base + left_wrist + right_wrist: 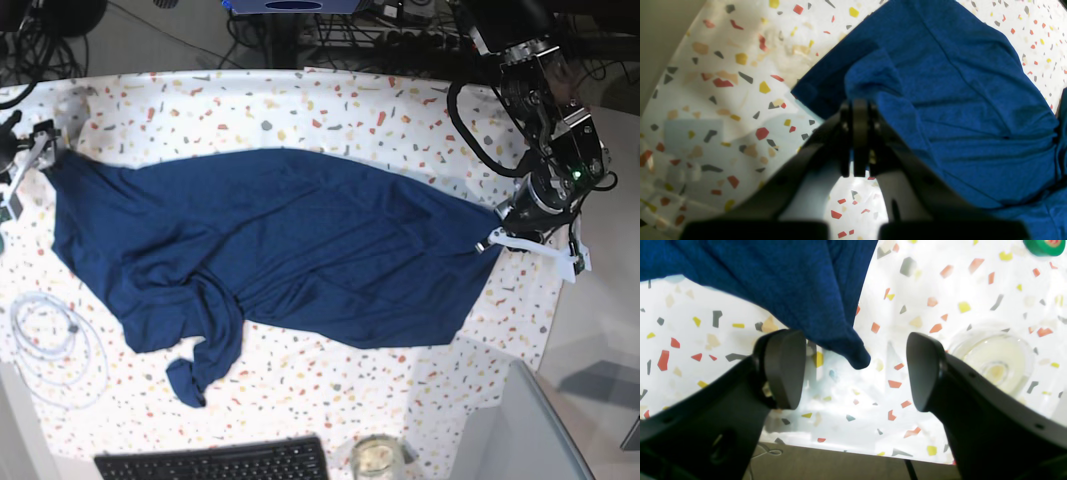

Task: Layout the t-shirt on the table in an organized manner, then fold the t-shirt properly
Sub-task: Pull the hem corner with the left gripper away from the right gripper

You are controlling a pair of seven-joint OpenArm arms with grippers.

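While the table (330,105) carries the t-shirt (300,250) spread from far left to the right edge, the cloth is wrinkled and bunched at its near left part. At the right, the left gripper (858,140) has its jaws closed on the t-shirt's corner. At the far left, the right gripper (853,370) stands with jaws apart around a hanging tip, not pinching it.

We note the plain navy-blue fabric t-shirt (280,250), unprinted. The table's white cover (330,110) carries red, orange, grey and yellow terrazzo flecks. Both matt black finger pad sets, left (858,140) and right (853,370), are on white mounts. We also record a green tape roll (1045,246), a black keyboard (215,463) and a white coiled cable (50,345).
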